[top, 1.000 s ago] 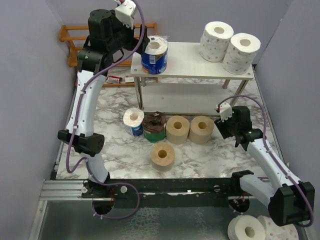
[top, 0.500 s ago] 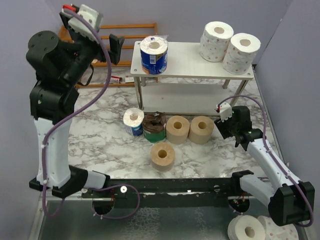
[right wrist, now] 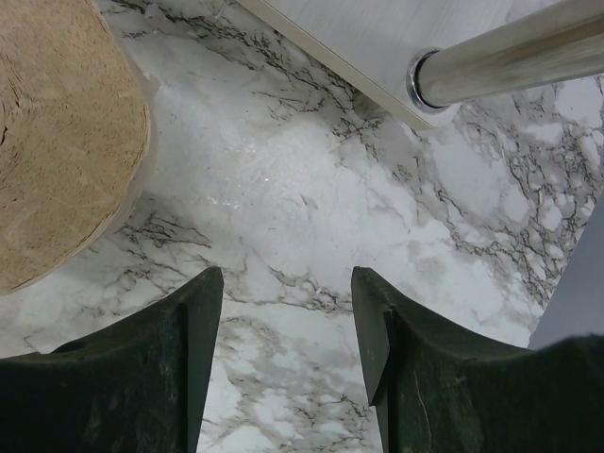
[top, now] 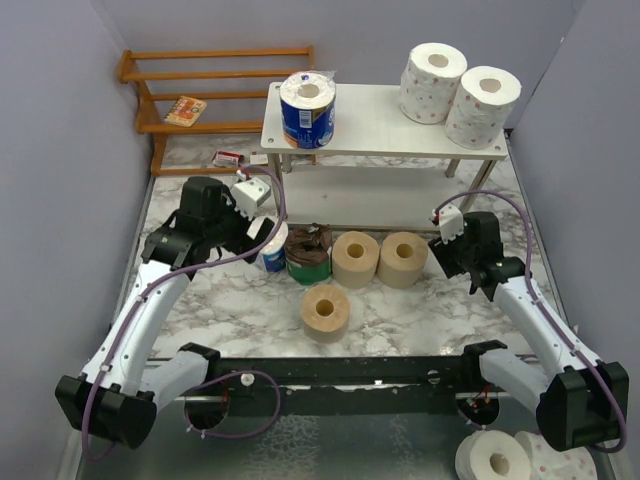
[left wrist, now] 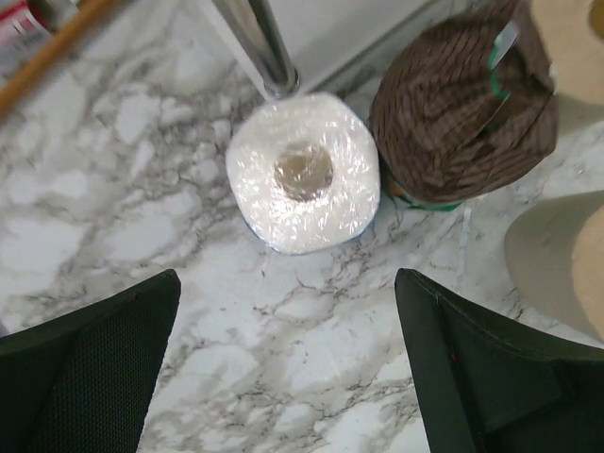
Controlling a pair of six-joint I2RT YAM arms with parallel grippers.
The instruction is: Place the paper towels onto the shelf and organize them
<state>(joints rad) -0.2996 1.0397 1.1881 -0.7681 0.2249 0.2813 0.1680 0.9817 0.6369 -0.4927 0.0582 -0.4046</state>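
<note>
left end effector (left wrist: 286, 283) is hovering wide open, empty, over the blue-wrapped white paper towel roll (left wrist: 304, 173) — standing core-up on the marbled counter (left wrist: 94, 217) just ahead, beside the dark brown roll (left wrist: 462, 104) — while the right end effector (right wrist: 288, 283), half-open and empty, is waiting farther off.

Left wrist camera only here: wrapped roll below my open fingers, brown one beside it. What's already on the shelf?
Observer: Three atop the shelf: a blue-wrapped roll at its left end, two white rolls at its right.
Operator: How many tan ones to go?
Observer: Three tan rolls: two in the row beside the brown roll, one alone nearer the arm bases.
Operator: And the other arm?
Observer: The right gripper is open, holding nothing, right of that row.
</note>
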